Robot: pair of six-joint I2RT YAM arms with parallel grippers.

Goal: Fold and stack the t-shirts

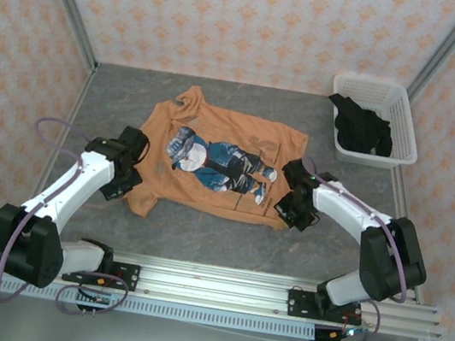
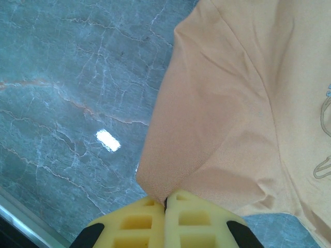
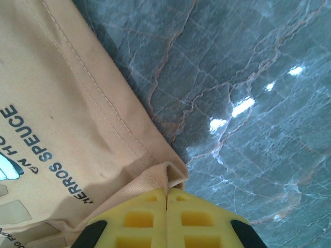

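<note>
The orange t-shirt [image 1: 211,164] lies spread print-up on the grey tabletop [image 1: 224,244], the left fingers [image 2: 155,209] pinching its sleeve and the right fingers [image 3: 155,199] pinching its hem corner, while the black t-shirt [image 1: 359,129], seemingly bunched, sits in the white basket [image 1: 401,104].

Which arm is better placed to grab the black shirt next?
Right, probably: the basket holding the black shirt is on its side, though the right gripper pinches the orange shirt.

Lighting is bright, even, overhead. Glare spots mark the table [image 2: 62,77] in both wrist views. The shirt [image 3: 67,93] casts a soft, narrow shadow. Yellow fingers [image 3: 158,204] look slightly soft, possibly defocused.
</note>
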